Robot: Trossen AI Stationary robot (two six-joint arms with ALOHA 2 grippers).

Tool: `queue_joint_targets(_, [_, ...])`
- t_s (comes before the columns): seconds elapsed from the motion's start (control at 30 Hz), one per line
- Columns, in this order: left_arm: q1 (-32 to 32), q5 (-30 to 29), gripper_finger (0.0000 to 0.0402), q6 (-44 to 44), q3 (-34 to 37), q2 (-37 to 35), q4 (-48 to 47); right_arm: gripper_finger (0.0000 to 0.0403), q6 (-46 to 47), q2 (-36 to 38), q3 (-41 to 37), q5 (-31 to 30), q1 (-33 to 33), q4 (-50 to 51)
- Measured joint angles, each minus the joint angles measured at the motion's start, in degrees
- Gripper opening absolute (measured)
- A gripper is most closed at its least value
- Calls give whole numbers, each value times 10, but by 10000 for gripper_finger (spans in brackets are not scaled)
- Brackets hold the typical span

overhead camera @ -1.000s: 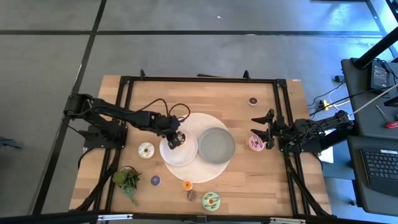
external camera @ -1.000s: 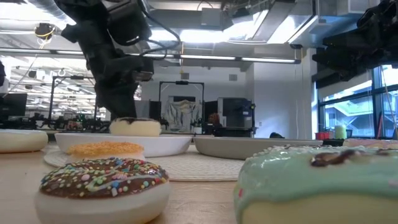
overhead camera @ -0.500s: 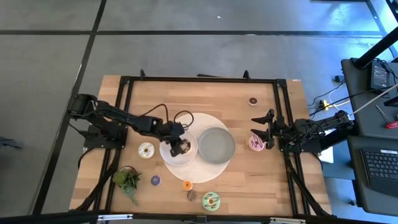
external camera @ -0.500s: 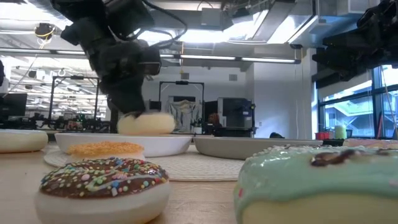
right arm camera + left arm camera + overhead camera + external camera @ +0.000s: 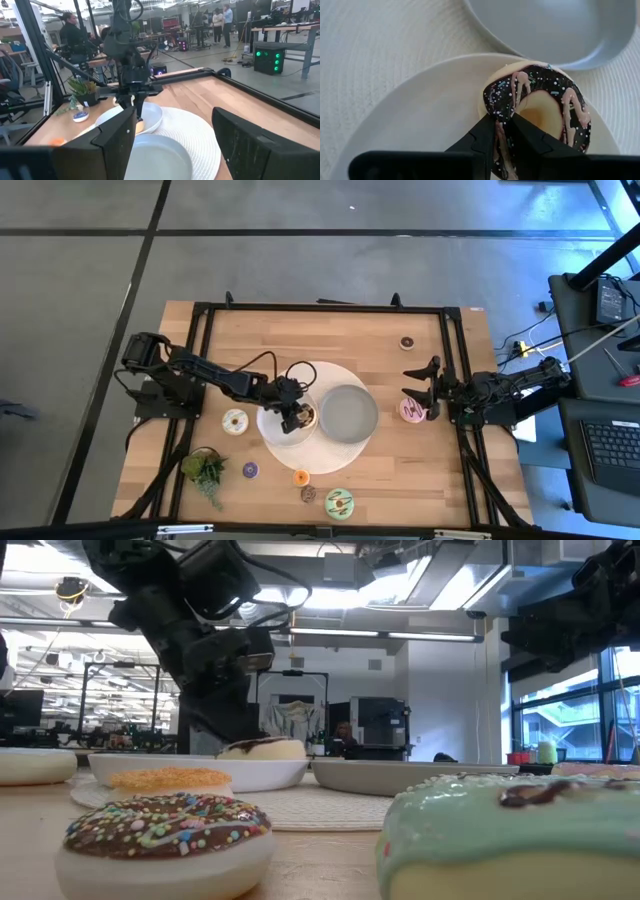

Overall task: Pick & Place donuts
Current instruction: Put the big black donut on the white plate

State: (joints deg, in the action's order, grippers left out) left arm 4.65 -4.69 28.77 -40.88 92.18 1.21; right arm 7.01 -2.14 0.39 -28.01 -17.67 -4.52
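Observation:
A chocolate-iced donut with pink drizzle (image 5: 540, 107) lies in the white dish (image 5: 280, 430), close to the grey dish (image 5: 347, 412); the low view shows it (image 5: 262, 748) above the dish rim. My left gripper (image 5: 297, 417) is shut on it. My right gripper (image 5: 420, 390) hangs open near the table's right edge, beside a pink donut (image 5: 411, 409) that lies flat on the wood. Other donuts rest on the table: white-iced (image 5: 235, 421), purple mini (image 5: 250, 470), orange mini (image 5: 301, 477), sprinkled brown (image 5: 309, 494), green (image 5: 339, 502), brown mini (image 5: 407, 342). My left gripper pinches the chocolate donut's ring wall (image 5: 500, 107) on the side nearest the wrist. One finger (image 5: 480, 135) is outside the ring and the other (image 5: 530, 137) reaches into the hole. The fingers come from above, slanting from the table's left. The donut lies icing up in the white dish.
Both dishes stand on a round white woven mat (image 5: 310, 455) at the table's middle. A small leafy plant (image 5: 205, 468) stands near the near-left corner. A black frame (image 5: 320, 308) rims the table. Bare wood lies along the far side. People show in the room beyond.
My left gripper has moved toward the table's right across the white dish and come down, carrying the chocolate donut. The donut, held above the dish a second ago, now sits low in the dish's right part with its icing showing. The right arm has kept still.

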Motion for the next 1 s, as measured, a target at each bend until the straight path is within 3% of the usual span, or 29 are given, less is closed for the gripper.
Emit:
queue_joint_targets(0.43, [1,-3,73,-25,0,-4,8,261,2,-31,0,0,0,0])
queue_joint_targets(0.8, [1,-16,142,-25,0,-4,4,261,2,-32,0,0,0,0])
queue_joint_targets(1.0, [-5,34,161,-19,0,-13,-7,261,2,-33,0,0,0,0])
